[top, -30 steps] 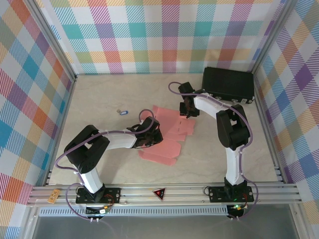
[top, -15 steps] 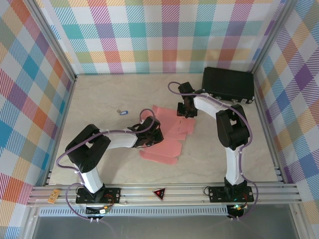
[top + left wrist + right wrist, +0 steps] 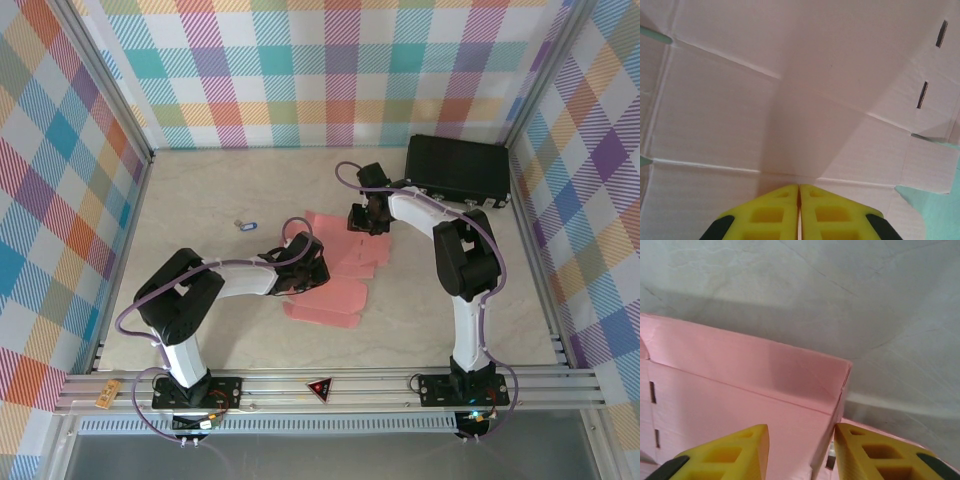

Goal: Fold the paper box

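The salmon-pink paper box (image 3: 338, 296) lies as a creased die-cut sheet in the middle of the table. My left gripper (image 3: 308, 263) rests on its left part. In the left wrist view the yellow fingers are shut, and the left gripper (image 3: 799, 186) has its tips down on a crease of the box (image 3: 790, 95), holding nothing. My right gripper (image 3: 363, 217) is at the sheet's far edge. In the right wrist view the right gripper (image 3: 800, 432) is open around a raised corner of the box (image 3: 740, 390), whose upright edge stands close to the right finger (image 3: 860, 445).
A black hard case (image 3: 458, 168) stands at the back right, close behind the right arm. A tiny blue key tag (image 3: 245, 225) lies to the left of the sheet. Plaid walls enclose the table on three sides. Bare tabletop (image 3: 200, 200) lies on the left.
The right gripper has edged left along the sheet's far edge and its jaws have narrowed. The left gripper has slid slightly right, still shut on the sheet.
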Motion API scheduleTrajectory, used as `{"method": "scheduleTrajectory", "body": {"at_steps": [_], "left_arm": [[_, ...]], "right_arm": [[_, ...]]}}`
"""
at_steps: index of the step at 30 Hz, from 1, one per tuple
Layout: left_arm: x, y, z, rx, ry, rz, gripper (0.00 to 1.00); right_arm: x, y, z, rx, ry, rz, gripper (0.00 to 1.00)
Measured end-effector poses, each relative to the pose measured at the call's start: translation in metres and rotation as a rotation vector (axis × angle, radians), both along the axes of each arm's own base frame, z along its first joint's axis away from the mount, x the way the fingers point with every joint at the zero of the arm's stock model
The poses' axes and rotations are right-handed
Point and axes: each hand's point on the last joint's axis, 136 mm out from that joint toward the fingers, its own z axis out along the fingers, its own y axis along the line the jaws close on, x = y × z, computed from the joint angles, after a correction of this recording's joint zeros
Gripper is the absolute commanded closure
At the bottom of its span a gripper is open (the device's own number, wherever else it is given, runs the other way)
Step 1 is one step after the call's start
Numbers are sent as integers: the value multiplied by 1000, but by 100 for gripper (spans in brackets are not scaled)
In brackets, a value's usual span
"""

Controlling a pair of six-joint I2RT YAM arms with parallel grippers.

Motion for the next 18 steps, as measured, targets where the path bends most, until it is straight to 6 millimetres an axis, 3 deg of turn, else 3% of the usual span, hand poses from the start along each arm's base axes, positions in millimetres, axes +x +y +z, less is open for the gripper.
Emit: {"method": "scheduleTrajectory", "body": {"at_steps": [8,14,18], "left_arm": [[0,-3,1,-3,-1,-15,89],[1,-7,5,11,1,-48,81],[7,-13,18,26,-15,-83,72]], "right_arm": [[5,13,10,60,-19,30,60],[7,14,12,60,-30,43,57],[7,12,14,44,-44,58,57]]}}
